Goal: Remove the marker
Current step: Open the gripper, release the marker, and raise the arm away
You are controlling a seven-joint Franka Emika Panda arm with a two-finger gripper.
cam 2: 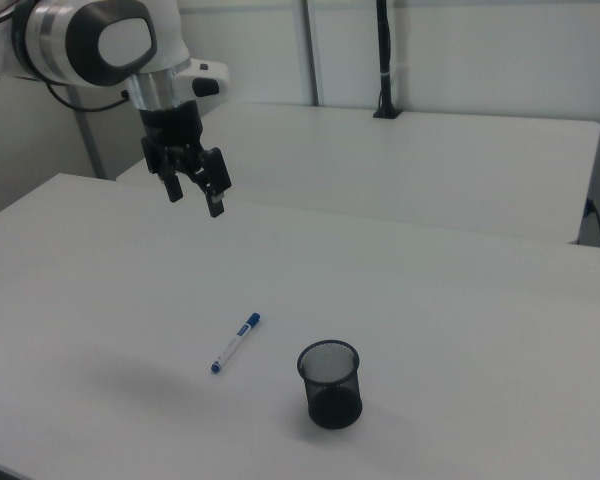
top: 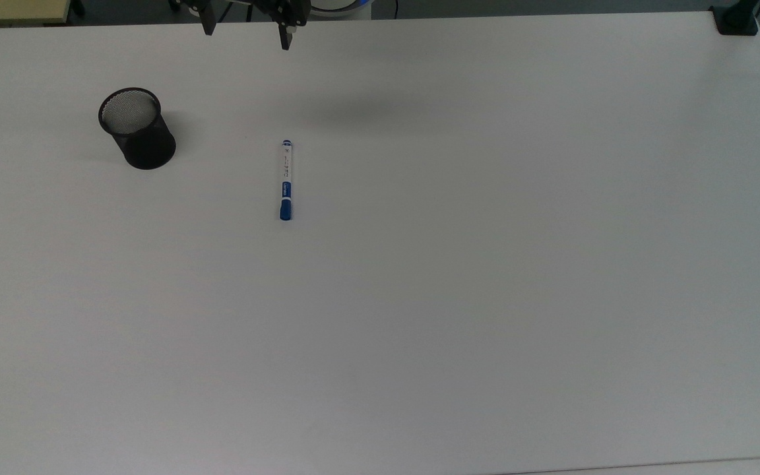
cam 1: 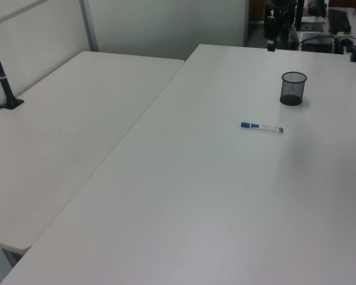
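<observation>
— What do we read on the slim white marker with blue cap (top: 285, 179)?
— Small print we cannot read. It lies flat on the white table (top: 485, 264); in the top view, long axis vertical, cap toward the bottom.
— And nearby?
— The black mesh cup (top: 136, 137) stands upright, well apart. The black two-finger gripper (cam 2: 194, 191) hangs high above, fingers (cam 2: 216, 203) spread, grasping nothing.

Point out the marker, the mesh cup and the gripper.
marker (top: 285, 179), top view, middle of the white barrel.
mesh cup (top: 146, 145), top view, outer black wall.
gripper (cam 2: 194, 192), right view, midway between the open fingers.
</observation>
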